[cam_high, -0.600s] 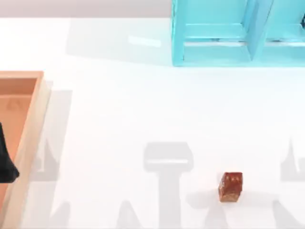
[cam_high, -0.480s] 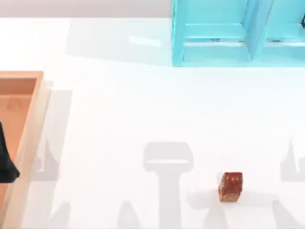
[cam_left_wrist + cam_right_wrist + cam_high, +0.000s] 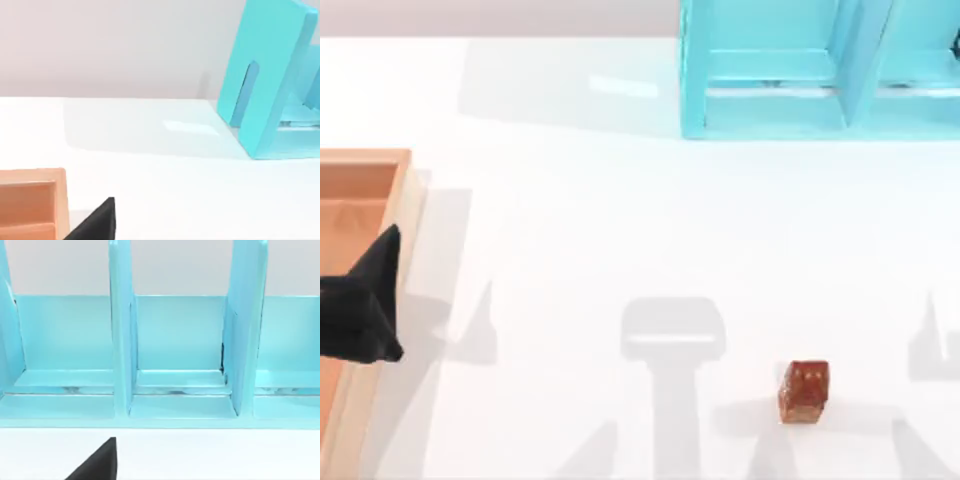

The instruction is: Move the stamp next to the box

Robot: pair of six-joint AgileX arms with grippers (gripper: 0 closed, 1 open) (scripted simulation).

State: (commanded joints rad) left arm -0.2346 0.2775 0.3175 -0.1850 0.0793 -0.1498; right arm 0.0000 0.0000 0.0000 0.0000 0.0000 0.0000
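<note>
Left gripper (image 3: 365, 310) hangs over the box (image 3: 380, 200) rim, its opening impossible to judge, stamp (image 3: 804, 391) well away to its right; a low sweep risks clipping that rim.

**Left arm at the table's left edge**

The left gripper (image 3: 365, 305) sits at the far left of the top view, a black shape with one tip pointing up and toward the table's middle (fingers too dark to read). A black fingertip (image 3: 97, 222) shows in the left wrist view, another fingertip (image 3: 97, 462) in the right wrist view.
</note>
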